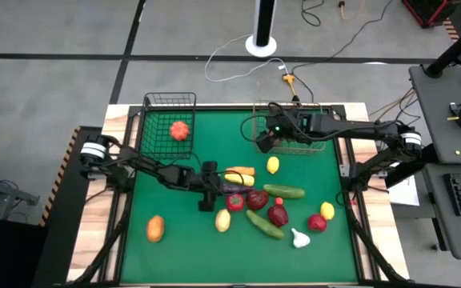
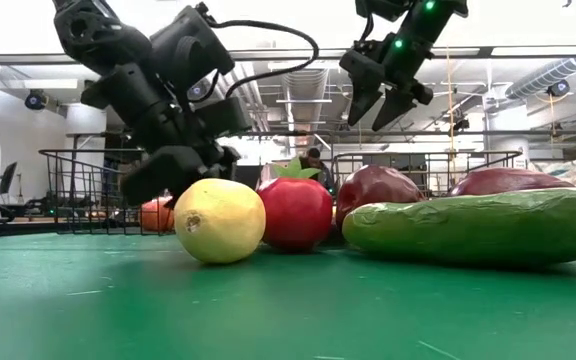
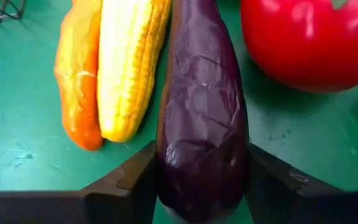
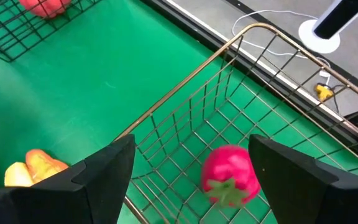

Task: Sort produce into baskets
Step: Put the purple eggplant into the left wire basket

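My left jaws (image 3: pixel 201 186) sit either side of the eggplant's (image 3: pixel 201 118) fat end, pads touching or nearly so, low on the green desk (image 3: pixel 30 143), lined up along its length for a pinch. Eggplant: dark purple, glossy, wrinkled skin. Just beside it, corn (image 3: pixel 126 68) and an orange carrot (image 3: pixel 79 81); other side, a red tomato (image 3: pixel 309 37).

Right jaws (image 4: pixel 191 168) spread wide over the brownish wire basket (image 4: pixel 229 56), a pink strawberry (image 4: pixel 230 174) under them, in or dropping into it; can't tell if it's landed. Farther off, the black basket (image 1: pixel 166 120) holds one red-orange piece (image 1: pixel 180 130).
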